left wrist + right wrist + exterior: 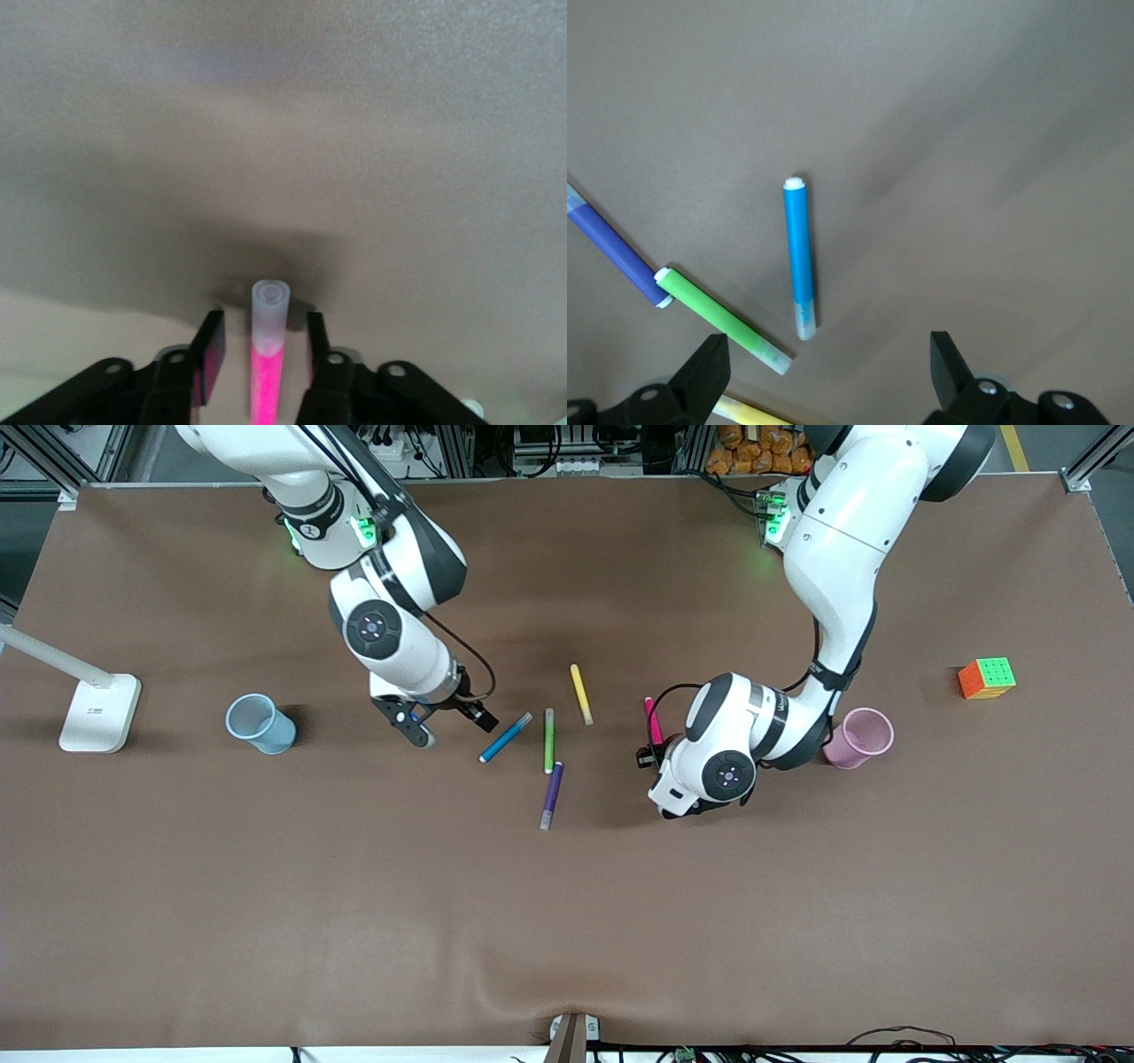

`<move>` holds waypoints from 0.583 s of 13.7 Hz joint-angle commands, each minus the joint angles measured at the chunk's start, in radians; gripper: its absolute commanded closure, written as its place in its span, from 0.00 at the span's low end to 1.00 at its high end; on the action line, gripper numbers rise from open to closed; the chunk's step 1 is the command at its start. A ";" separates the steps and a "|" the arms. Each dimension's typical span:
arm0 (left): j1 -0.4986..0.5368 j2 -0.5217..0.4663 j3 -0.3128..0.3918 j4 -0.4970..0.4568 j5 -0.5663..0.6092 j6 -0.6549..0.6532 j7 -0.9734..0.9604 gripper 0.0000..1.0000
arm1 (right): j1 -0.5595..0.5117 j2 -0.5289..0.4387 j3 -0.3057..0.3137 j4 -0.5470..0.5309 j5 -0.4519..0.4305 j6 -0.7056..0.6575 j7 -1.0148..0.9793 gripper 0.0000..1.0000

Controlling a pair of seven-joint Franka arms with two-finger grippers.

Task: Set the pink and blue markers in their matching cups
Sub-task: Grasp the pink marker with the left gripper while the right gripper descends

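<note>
Front view: the left gripper (651,755) is low over the pink marker (654,722), which lies on the desk (266,912) near the middle, beside the pink cup (858,738) toward the left arm's end. The right gripper (452,722) hangs just beside the blue marker (506,737), with the blue cup (260,724) standing toward the right arm's end. A green marker (548,740), a purple marker (552,794) and a yellow marker (581,693) lie close between the two task markers. A colour cube (986,677) and a white lamp base (99,713) sit well off toward the ends and are no obstacle.

Left wrist view: the jaws straddle the pink marker (267,354), narrowed around it with a slim gap on each side, not visibly pinching. The grip should probably close squarely on the barrel and lift straight, so that the marker does not swivel.

Right wrist view: the jaws are spread wide and empty, short of the blue marker (800,255). The green marker (722,320) lies nearest its greyish end, so a grasp at mid-barrel looks safer.
</note>
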 commanded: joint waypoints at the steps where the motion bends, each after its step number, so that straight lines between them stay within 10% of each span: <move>1: -0.029 0.020 0.008 0.016 -0.016 0.017 -0.027 0.75 | 0.047 0.050 -0.003 0.009 0.009 0.065 0.064 0.00; 3: -0.029 0.025 0.008 0.016 -0.011 0.030 -0.025 1.00 | 0.065 0.102 -0.003 0.010 0.009 0.129 0.070 0.00; 8: 0.002 -0.036 0.014 0.014 -0.005 0.001 -0.045 1.00 | 0.070 0.191 -0.004 0.036 0.009 0.189 0.131 0.22</move>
